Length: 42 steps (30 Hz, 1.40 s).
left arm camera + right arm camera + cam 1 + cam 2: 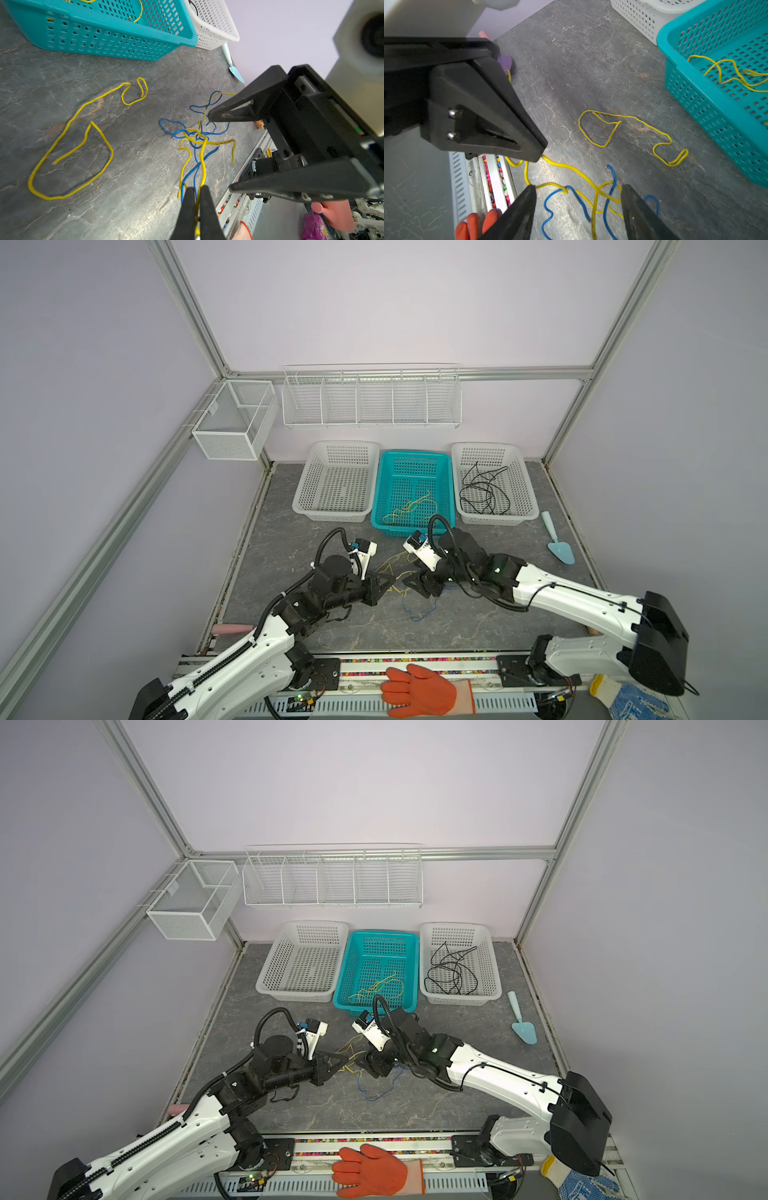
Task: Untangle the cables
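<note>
Nearest the robot, the left gripper [197,189] is closed tight on a yellow cable [203,158], apparently anchoring it. Just beyond, the right gripper [578,187] is spread open astride the yellow-and-blue tangle [197,135] on the table [145,72], seemingly choosing a strand. Farthest back, a separate yellow cable [409,508] lies in the teal basket [413,454], and a black cable [482,493] in a white basket [490,445].

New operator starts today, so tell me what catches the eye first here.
A yellow-and-blue cable tangle lies on the grey table; the left gripper is shut on a yellow cable from it, and the right gripper stands open over it. Behind, a teal basket holds a second yellow cable and a white basket black cables.
</note>
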Each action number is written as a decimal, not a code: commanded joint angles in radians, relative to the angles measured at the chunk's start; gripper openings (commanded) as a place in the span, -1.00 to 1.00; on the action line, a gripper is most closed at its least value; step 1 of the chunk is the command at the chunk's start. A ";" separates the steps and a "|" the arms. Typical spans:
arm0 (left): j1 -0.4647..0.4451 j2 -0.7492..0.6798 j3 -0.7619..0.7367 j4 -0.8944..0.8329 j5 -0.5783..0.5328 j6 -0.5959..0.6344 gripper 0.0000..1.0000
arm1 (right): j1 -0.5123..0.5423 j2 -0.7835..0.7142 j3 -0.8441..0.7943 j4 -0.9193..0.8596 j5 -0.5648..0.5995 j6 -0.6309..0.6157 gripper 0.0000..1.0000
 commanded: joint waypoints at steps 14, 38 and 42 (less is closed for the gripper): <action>0.005 -0.041 0.011 0.015 0.082 0.042 -1.00 | 0.014 0.060 0.009 0.083 0.017 -0.061 -0.44; 0.004 -0.193 0.058 -0.156 -0.106 0.052 0.71 | -0.027 -0.022 0.131 -0.043 0.313 0.098 -0.87; 0.005 -0.218 0.056 -0.149 -0.133 0.042 0.85 | -0.035 -0.049 0.125 -0.030 0.244 0.119 -0.86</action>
